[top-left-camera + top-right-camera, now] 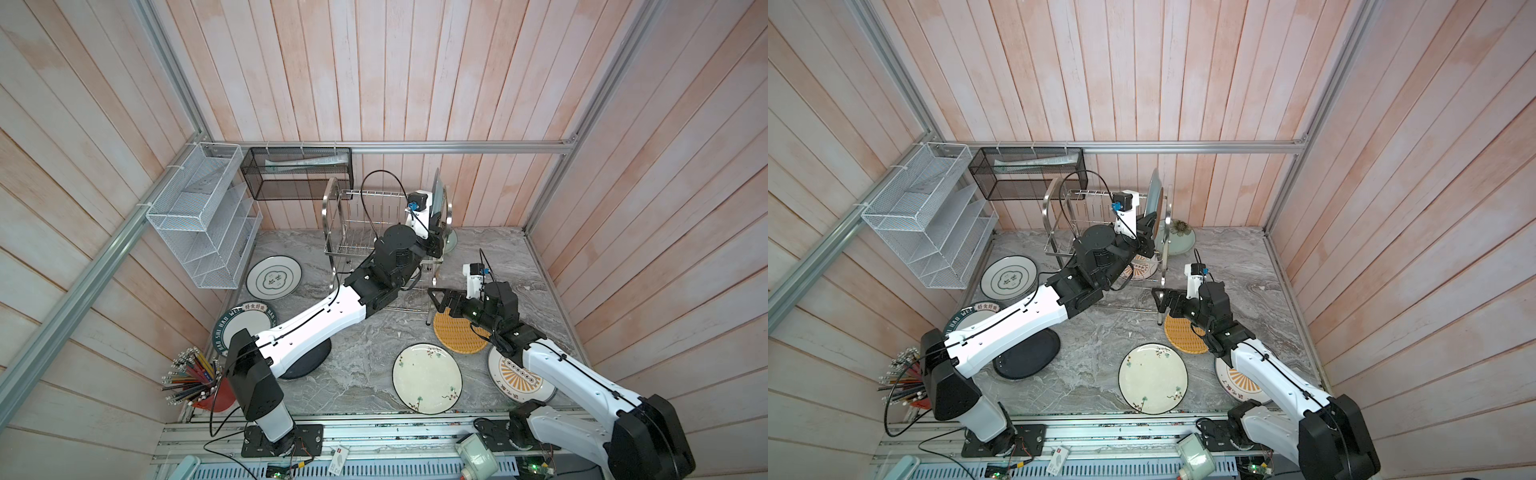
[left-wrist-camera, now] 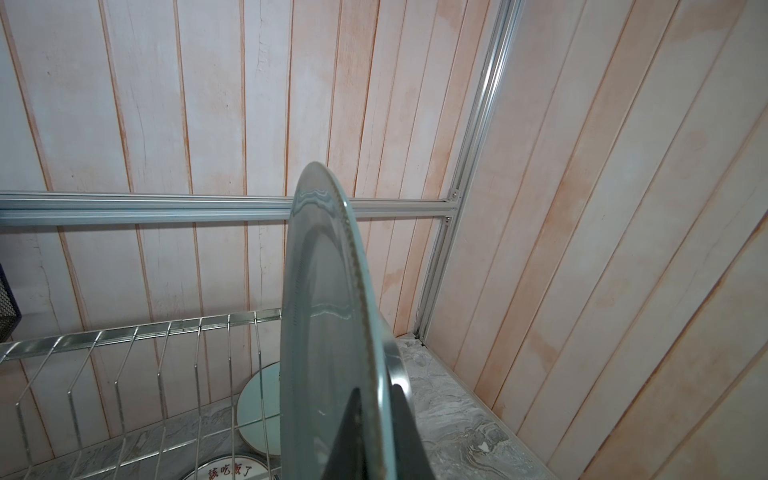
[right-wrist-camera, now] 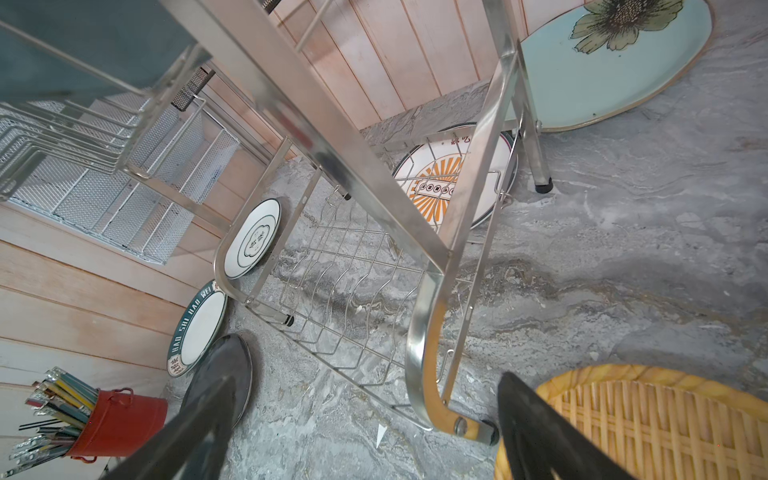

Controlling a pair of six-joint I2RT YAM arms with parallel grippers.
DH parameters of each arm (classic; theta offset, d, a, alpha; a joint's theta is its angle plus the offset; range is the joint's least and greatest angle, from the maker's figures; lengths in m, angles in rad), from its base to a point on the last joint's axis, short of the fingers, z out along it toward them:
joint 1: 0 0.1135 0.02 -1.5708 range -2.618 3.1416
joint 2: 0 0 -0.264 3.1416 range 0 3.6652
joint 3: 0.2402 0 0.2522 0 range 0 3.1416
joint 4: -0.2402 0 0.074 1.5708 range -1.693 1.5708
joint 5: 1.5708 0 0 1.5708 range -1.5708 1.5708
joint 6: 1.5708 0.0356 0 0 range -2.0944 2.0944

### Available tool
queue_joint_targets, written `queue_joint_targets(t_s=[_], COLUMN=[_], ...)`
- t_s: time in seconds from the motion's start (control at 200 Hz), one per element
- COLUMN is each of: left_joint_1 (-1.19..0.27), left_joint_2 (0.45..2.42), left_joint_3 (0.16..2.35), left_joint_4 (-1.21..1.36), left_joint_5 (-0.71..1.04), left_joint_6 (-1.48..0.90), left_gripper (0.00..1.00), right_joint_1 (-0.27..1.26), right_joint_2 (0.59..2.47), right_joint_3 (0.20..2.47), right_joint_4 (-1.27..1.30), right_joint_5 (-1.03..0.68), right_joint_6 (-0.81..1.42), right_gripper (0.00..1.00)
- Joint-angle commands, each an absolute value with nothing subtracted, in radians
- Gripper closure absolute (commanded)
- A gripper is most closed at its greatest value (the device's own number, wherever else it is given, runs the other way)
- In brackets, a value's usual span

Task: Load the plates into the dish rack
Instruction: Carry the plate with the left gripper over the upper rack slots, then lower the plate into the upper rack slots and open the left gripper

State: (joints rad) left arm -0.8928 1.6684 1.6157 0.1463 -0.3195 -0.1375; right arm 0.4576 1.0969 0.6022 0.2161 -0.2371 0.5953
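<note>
Over shiny steel wire dish rack (image 1: 328,208): round grey-blue plate (image 2: 324,311) upright, rim clamped in left gripper (image 2: 376,399); right gripper (image 3: 365,380) gaping beside rack.

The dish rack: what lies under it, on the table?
Under the dish rack, a white plate with an orange sunburst lies flat on the table. The rack's tubes and wires cross it, so part of its face is hidden.
</note>
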Motion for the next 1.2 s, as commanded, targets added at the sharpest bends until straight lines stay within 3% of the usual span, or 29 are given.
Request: queue_joint_targets(t_s=[0.0, 0.15, 0.22, 0.495, 0.93, 1.195], left_joint_1=[-0.894, -0.894, -0.895, -0.899, -0.899, -0.896], left_joint_2=[1.662, 1.670, 1.670, 1.675, 1.681, 1.621], left_joint_3=[1.666, 1.664, 1.662, 1.663, 1.709, 1.685], left_joint_4=[0.259, 0.253, 0.258, 0.266, 0.236, 0.195], left_joint_5=[-0.342, -0.336, -0.307, -0.257, -0.252, -0.253], left_joint_6=[-0.132, -0.130, -0.126, -0.109, -0.084, -0.052], left_gripper=[1.00, 1.00, 0.89, 0.74, 0.72, 0.65], right_joint_1=[0.451, 0.445, 0.441, 0.363, 0.292, 0.253], right_joint_2=[1.083, 1.081, 1.078, 1.028, 0.986, 0.969], right_joint_3=[0.589, 0.588, 0.588, 0.601, 0.627, 0.621], right_joint_4=[0.235, 0.235, 0.234, 0.205, 0.160, 0.149], right_joint_5=[-0.256, -0.260, -0.261, -0.278, -0.317, -0.350], right_joint_6=[0.603, 0.603, 0.603, 0.580, 0.569, 0.581], right_gripper=[0.02, 0.02, 0.02, 0.02, 0.02, 0.02])
